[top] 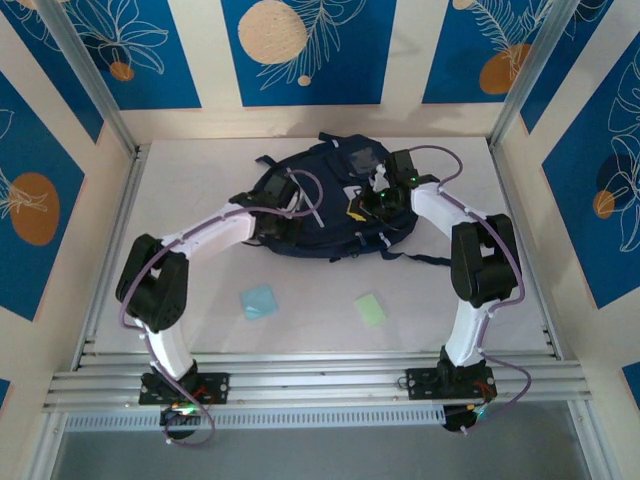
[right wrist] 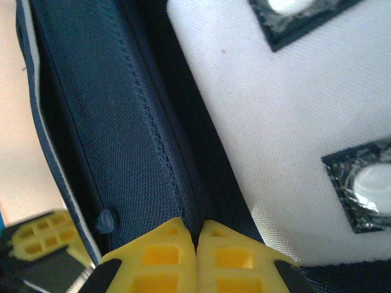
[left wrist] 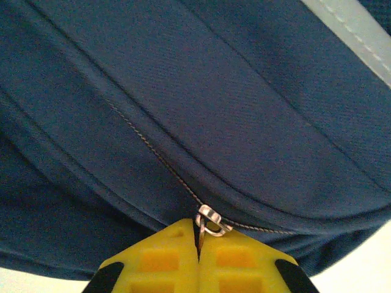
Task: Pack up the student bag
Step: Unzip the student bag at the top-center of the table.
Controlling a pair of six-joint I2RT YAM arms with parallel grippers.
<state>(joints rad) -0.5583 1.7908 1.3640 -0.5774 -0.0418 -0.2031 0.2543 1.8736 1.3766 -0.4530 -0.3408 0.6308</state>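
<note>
Mid-table, toward the back: the student bag [top: 330, 215] lies flat. We see the left gripper [left wrist: 198, 235] w/ jaws pressed together on the zipper pull [left wrist: 209, 220], prob. to run the zip. Right gripper [right wrist: 197, 229] jaws are closed on a dark seam [right wrist: 177, 177], apparently bracing the bag. Blue pad [top: 259, 300] & green pad [top: 370, 308] lie nearby, unpacked.
</note>
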